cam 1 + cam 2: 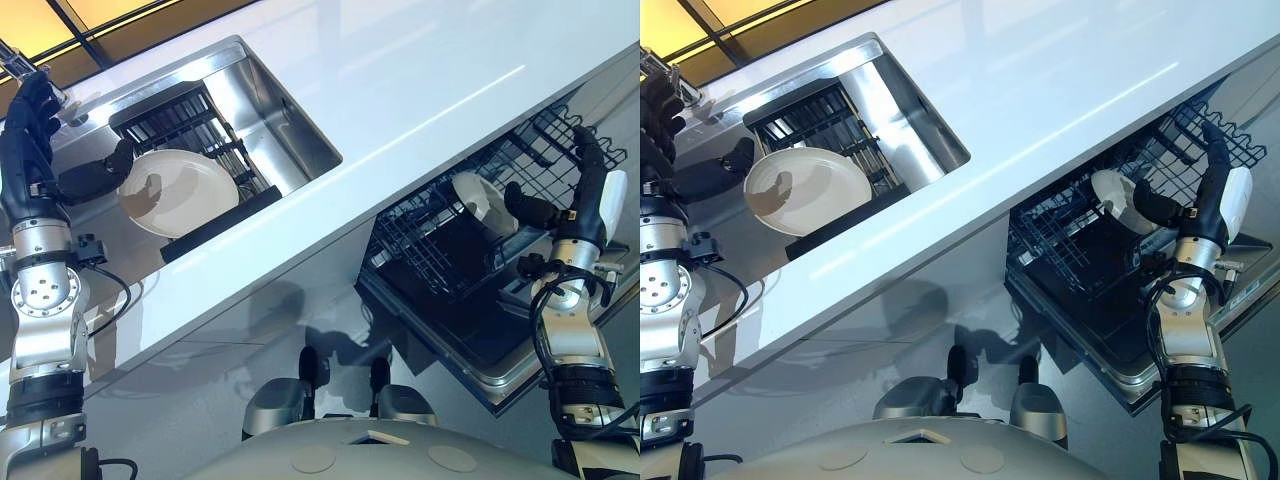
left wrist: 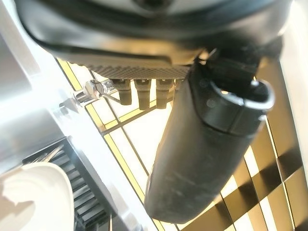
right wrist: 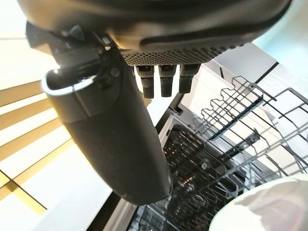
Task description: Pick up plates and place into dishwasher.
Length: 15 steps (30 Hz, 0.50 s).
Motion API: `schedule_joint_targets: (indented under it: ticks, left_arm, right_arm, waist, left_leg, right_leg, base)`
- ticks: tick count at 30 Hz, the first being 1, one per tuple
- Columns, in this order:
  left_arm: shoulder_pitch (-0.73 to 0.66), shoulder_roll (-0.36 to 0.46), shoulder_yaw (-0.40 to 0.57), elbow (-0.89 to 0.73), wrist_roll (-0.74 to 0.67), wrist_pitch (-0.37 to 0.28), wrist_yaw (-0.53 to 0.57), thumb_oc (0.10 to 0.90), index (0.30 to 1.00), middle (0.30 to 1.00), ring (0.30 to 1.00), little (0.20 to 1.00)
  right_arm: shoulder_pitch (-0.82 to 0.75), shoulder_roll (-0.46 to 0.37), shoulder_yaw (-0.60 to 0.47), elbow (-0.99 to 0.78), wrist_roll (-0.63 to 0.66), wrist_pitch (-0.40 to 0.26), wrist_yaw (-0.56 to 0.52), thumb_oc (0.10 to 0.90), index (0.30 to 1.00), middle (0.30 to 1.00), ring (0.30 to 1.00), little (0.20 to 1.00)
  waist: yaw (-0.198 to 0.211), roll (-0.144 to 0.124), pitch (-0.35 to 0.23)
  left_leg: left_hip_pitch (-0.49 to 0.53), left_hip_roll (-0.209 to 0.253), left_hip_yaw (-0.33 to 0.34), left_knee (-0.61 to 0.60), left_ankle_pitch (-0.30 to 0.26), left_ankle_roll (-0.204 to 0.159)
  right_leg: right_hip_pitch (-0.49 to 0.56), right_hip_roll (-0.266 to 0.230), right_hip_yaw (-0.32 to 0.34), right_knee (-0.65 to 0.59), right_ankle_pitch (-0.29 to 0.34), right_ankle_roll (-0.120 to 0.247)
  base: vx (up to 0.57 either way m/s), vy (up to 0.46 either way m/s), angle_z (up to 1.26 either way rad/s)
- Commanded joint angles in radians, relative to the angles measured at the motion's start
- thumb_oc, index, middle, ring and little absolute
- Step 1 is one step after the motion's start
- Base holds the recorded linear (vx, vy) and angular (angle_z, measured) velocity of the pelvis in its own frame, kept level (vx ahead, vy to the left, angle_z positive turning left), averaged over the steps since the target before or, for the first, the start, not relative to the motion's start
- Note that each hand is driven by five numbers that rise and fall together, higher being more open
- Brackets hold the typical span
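Observation:
A white plate (image 1: pixel 185 190) lies tilted in the steel sink (image 1: pixel 270 95), leaning on a black dish rack (image 1: pixel 175 115). My left hand (image 1: pixel 30 150) stands open beside the sink, its thumb (image 1: pixel 95 175) reaching toward the plate's rim without gripping it; the plate (image 2: pixel 33 197) also shows past the thumb in the left wrist view. A second white plate (image 1: pixel 478 200) stands upright in the pulled-out dishwasher rack (image 1: pixel 430 240). My right hand (image 1: pixel 585 190) is open just beside it, fingers straight, thumb (image 1: pixel 525 205) close to the plate (image 3: pixel 269 207) but holding nothing.
A white countertop (image 1: pixel 420 90) runs between the sink and the dishwasher. The dishwasher door (image 1: pixel 480 340) hangs open below the wire rack (image 3: pixel 240 125). A metal tap (image 1: pixel 20 65) stands behind my left hand.

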Motion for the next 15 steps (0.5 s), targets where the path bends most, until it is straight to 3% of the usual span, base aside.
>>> schedule_joint_targets:
  ticks: [1, 2, 3, 8, 11, 15]
  left_arm:
    - [-0.054, 0.056, 0.05, -0.017, 0.184, -0.201, 0.195, 0.8, 0.9, 0.9, 0.9, 0.9]
    - [-0.053, 0.064, 0.053, -0.018, 0.249, -0.205, 0.238, 0.8, 0.9, 0.9, 0.9, 0.9]
    - [-0.051, 0.093, 0.057, -0.014, 0.431, -0.2, 0.31, 0.8, 0.9, 0.9, 0.9, 0.9]
    - [0.056, 0.268, 0.112, 0.045, 0.901, -0.082, 0.541, 0.8, 0.9, 0.9, 0.9, 0.9]
    - [0.157, 0.345, 0.183, 0.087, 0.958, -0.02, 0.654, 0.8, 0.9, 0.9, 0.9, 0.9]
    - [0.26, 0.361, 0.261, 0.129, 1.06, 0.033, 0.721, 0.8, 0.9, 0.9, 0.9, 0.9]
  right_arm:
    - [-0.03, -0.077, 0.009, -0.029, -0.031, -0.106, -0.028, 0.8, 0.9, 0.9, 0.9, 0.9]
    - [-0.028, -0.076, 0.009, -0.026, -0.032, -0.11, -0.028, 0.8, 0.9, 0.9, 0.9, 0.9]
    - [-0.025, -0.074, 0.012, -0.025, -0.034, -0.115, -0.028, 0.8, 0.9, 0.9, 0.9, 0.9]
    - [0.013, -0.098, -0.014, -0.043, -0.007, -0.126, 0.006, 0.8, 0.9, 0.9, 0.9, 0.9]
    - [0.033, -0.116, -0.032, -0.046, 0.013, -0.128, 0.024, 0.8, 0.9, 0.9, 0.9, 0.9]
    - [0.055, -0.119, -0.048, -0.046, 0.016, -0.131, 0.034, 0.8, 0.9, 0.9, 0.9, 0.9]
  waist:
    - [-0.008, 0.028, -0.138]
    - [-0.008, 0.029, -0.139]
    - [-0.009, 0.03, -0.141]
    - [-0.011, 0.035, -0.152]
    - [-0.007, 0.039, -0.157]
    - [0.0, 0.042, -0.159]
  left_leg:
    - [0.031, -0.043, 0.002, 0.004, -0.14, 0.016]
    - [0.031, -0.043, 0.003, 0.004, -0.141, 0.016]
    - [0.03, -0.043, 0.004, 0.003, -0.141, 0.015]
    - [0.027, -0.043, 0.016, 0.001, -0.145, 0.014]
    - [0.026, -0.044, 0.025, 0.001, -0.146, 0.014]
    - [0.027, -0.045, 0.031, 0.001, -0.148, 0.014]
  right_leg:
    - [-0.061, 0.065, -0.027, 0.12, -0.15, -0.002]
    - [-0.062, 0.064, -0.028, 0.119, -0.15, -0.002]
    - [-0.063, 0.063, -0.028, 0.118, -0.148, -0.001]
    - [-0.066, 0.058, -0.032, 0.107, -0.141, 0.005]
    - [-0.063, 0.055, -0.036, 0.097, -0.135, 0.008]
    - [-0.06, 0.052, -0.042, 0.092, -0.134, 0.011]
  base:
    - [0.0, 0.0, 0.0]
    - [0.0, 0.0, 0.0]
    - [0.0, 0.0, 0.0]
    - [0.0, 0.001, -0.01]
    - [0.01, 0.01, -0.06]
    - [0.0, 0.004, -0.01]
